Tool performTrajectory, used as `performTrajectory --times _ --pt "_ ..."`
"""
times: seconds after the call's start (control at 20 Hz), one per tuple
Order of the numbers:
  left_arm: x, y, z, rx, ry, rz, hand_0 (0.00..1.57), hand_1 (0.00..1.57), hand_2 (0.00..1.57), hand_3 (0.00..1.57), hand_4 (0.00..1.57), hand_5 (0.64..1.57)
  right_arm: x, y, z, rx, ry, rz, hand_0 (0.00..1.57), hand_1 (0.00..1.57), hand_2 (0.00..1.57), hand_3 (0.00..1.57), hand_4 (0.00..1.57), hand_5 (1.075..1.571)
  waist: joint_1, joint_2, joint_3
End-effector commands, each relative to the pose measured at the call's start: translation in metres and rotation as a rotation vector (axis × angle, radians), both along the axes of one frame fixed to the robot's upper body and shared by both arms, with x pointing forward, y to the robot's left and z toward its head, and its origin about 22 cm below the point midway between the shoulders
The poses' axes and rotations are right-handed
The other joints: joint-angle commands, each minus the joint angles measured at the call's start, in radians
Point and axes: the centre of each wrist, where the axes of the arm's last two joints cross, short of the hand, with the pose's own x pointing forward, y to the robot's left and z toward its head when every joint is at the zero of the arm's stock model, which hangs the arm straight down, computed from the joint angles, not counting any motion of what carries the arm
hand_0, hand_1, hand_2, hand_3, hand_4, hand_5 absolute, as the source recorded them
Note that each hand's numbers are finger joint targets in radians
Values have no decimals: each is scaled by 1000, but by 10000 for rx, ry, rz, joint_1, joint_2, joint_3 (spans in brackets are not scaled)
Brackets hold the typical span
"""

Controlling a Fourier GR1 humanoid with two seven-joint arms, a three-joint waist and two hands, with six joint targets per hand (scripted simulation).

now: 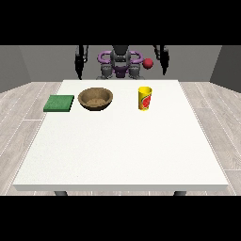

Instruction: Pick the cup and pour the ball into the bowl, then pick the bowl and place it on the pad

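A white desk (117, 141) fills most of the front view, with the robot small at its far edge, at twelve o'clock. Three things stand in a row along the far part of the desk. A yellow cup (145, 98) with a red mark on its side stands upright toward one o'clock from the desk's middle. A brown wooden bowl (95, 99) sits toward eleven o'clock, well apart from the cup. A flat green pad (59, 103) lies at the bowl's nine o'clock, just beside it but not touching.

A red ball (148, 63) shows at the cup's twelve o'clock, off the desk's far edge and seemingly in the air beside the robot's torso; whether anything bears it cannot be told.

Both arms hang down at the robot's sides. The hand at the view's right (164, 69) and the hand at the view's left (79, 71) are each clear of the desk and touch nothing; whether their fingers are straight or curled I cannot tell.
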Motion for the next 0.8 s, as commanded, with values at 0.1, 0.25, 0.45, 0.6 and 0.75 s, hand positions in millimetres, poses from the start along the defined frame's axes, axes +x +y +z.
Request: performTrajectory --times 0.1,0.25,0.45,0.6,0.75 --pt "1 6 24 311 -316 -99 0 0 0 0 0 1535 1 -7 22 -251 -257 -4 0 0 0 305 1058 1571 -58 -2091 -182" --pt "2 7 34 417 -295 -164 0 0 0 0 0 1535 2 -11 32 -417 -196 -30 0 0 0 305 1058 1571 -114 -2872 -230" --pt "11 -24 59 -2789 193 -460 0 0 0 0 0 1537 7 69 75 1835 -340 893 0 0 0 0 846 1570 14 -5097 -277" --pt "3 -25 75 -3693 1013 -774 0 0 0 0 0 1550 3 96 78 2071 978 518 0 0 0 0 724 1570 803 -5382 -261" --pt "-5 -27 73 -3596 1233 -771 0 0 0 0 0 1544 -22 134 73 2074 1312 664 0 0 0 0 576 1568 547 -4966 -255"
